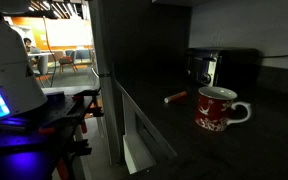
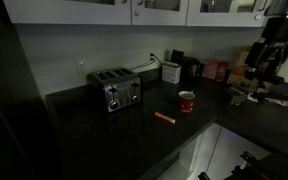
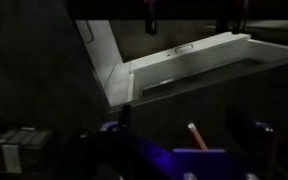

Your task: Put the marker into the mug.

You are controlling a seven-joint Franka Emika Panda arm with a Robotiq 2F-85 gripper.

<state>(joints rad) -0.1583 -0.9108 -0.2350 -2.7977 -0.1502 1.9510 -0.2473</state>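
Dim kitchen: marker (image 2: 164,117) lies near mug (image 2: 187,101) mid-countertop (image 2: 94,135), toaster (image 2: 115,91) toward the back edge; gripper (image 3: 191,14) jaws spread apart.

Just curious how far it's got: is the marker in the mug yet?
Out. In both exterior views the marker lies flat on the dark counter, apart from the upright mug.

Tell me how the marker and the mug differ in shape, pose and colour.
The marker is a thin stick lying flat; the mug is squat and round, standing upright. The marker is plain orange-red with a paler end; the mug is red with a white pattern and a white handle. The marker is far slimmer than the mug. Both rest on the dark counter, apart from each other.
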